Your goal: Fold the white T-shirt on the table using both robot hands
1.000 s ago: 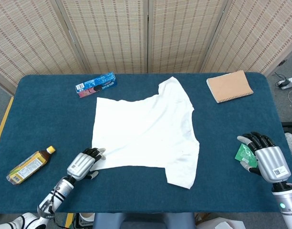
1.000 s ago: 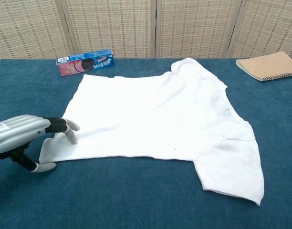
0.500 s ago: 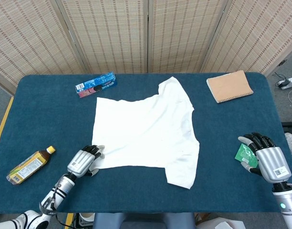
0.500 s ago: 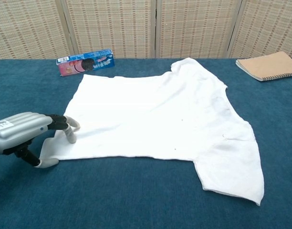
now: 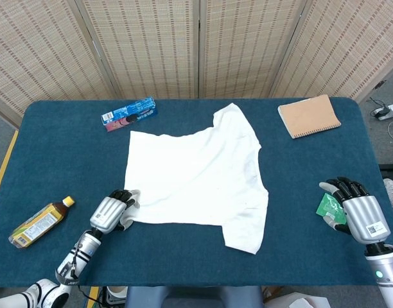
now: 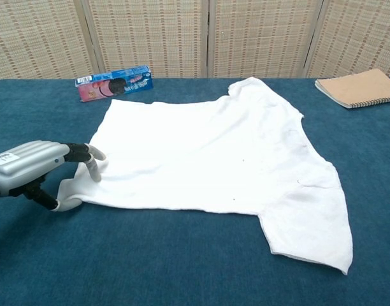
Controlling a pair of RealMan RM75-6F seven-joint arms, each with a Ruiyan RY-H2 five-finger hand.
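Head view shows the white T-shirt (image 5: 198,183) spread flat mid-surface, long axis running away from the left hand (image 5: 110,213), which pinches its near corner. Far off to the side, the right hand (image 5: 358,215) hovers open above a green packet (image 5: 327,207).

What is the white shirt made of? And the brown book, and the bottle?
The T-shirt looks like soft matte cloth, probably cotton: it lies limp and wrinkled. The notebook seems to have a dull brown card cover, with a wire spiral along one edge. The bottle looks like clear shiny plastic with a yellow cap.
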